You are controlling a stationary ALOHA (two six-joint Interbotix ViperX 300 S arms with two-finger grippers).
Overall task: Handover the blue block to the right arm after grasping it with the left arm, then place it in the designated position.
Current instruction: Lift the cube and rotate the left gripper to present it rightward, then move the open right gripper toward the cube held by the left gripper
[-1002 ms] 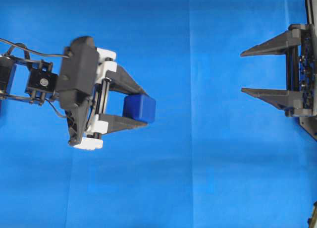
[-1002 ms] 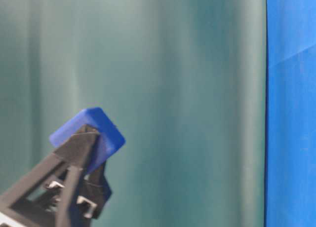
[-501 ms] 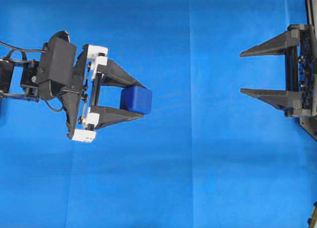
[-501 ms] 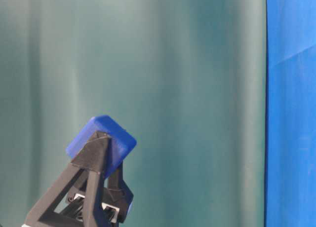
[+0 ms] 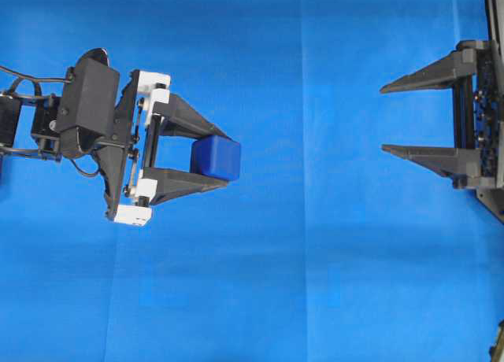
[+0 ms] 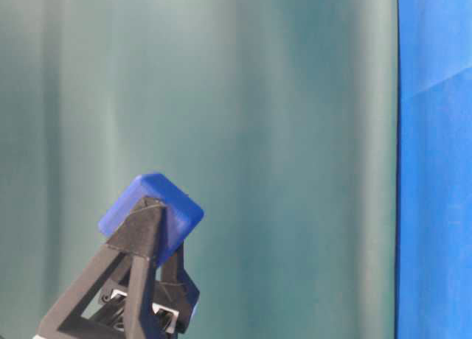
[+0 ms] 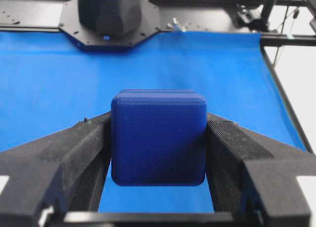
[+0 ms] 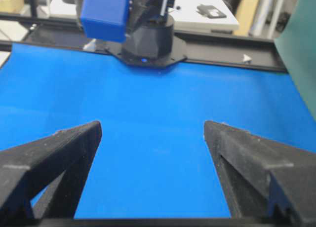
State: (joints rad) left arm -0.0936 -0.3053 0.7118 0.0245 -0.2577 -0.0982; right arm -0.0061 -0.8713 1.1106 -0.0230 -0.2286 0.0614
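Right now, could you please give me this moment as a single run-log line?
phase: pre-handover | left gripper: shut on blue block, lifted off cloth | right gripper: open, empty, apart from block

Overhead view: left end effector (image 5: 223, 155) sits at 9 o'clock of the table (image 5: 315, 283), fingers pointing toward 3 o'clock. Blue block (image 5: 216, 157) is between its fingertips, touching both, raised above the table. Right end effector (image 5: 383, 118) at 3 o'clock, fingers pointing toward 9 o'clock, well apart from the block, roughly level with it. Cloth (image 5: 260, 55) covers the table under both.
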